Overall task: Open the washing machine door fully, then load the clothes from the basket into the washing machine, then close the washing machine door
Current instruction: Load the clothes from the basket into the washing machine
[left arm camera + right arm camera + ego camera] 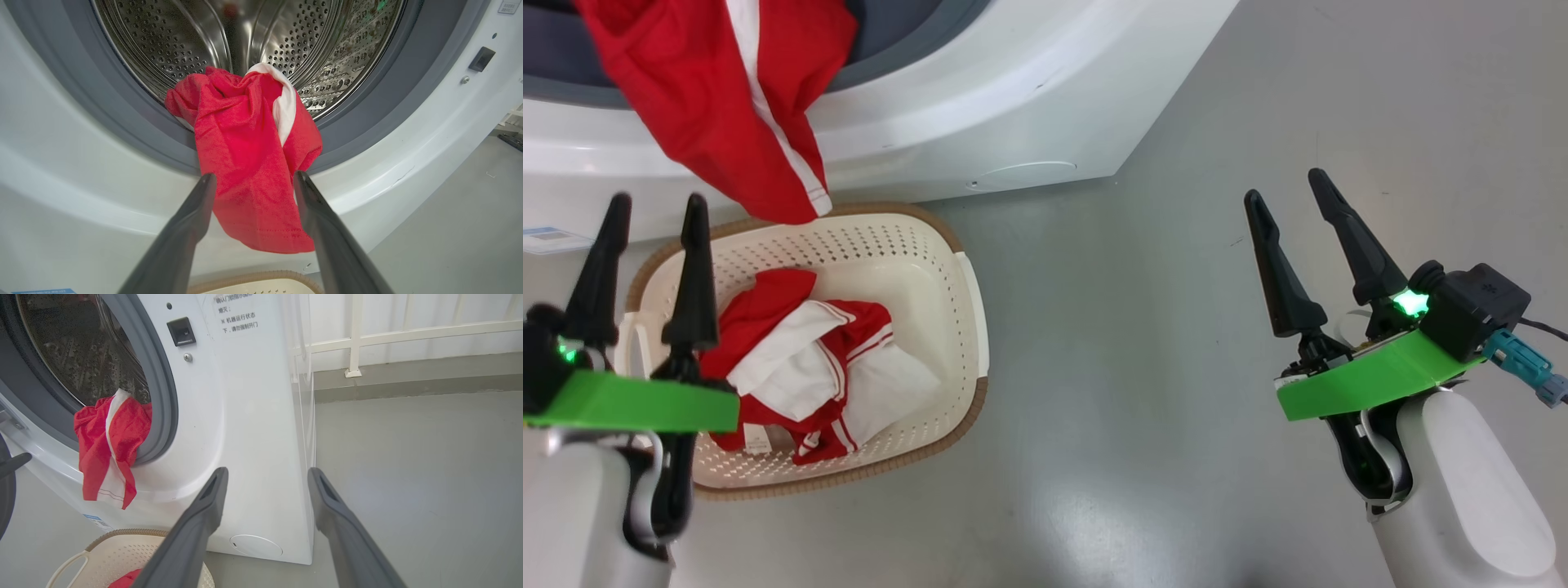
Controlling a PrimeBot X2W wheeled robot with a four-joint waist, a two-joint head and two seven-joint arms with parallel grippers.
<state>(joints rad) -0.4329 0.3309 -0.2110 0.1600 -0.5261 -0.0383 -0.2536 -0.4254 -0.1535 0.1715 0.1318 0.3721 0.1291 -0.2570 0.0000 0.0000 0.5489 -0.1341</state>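
One red garment with a white stripe (pixel 719 106) (pixel 245 143) (pixel 102 449) hangs half out of the washing machine (pixel 1013 82) (pixel 245 416), draped over the grey seal, its top in the steel drum (pixel 184 41). More red and white clothes (pixel 809 367) lie in the basket (pixel 915 269) (pixel 122 551) on the floor below. My left gripper (pixel 658 200) (pixel 255 174) is open over the basket's left side, level with the hanging cloth and apart from it. Off to the right, my right gripper (pixel 1284 184) (pixel 267 470) is open and empty. The door is open, only its edge in view.
Bare grey floor (pixel 1176 408) lies between the basket and my right gripper. The round white filter cap (pixel 255 545) sits low on the machine's front. A white railing (pixel 355 339) runs along the far wall to the machine's right.
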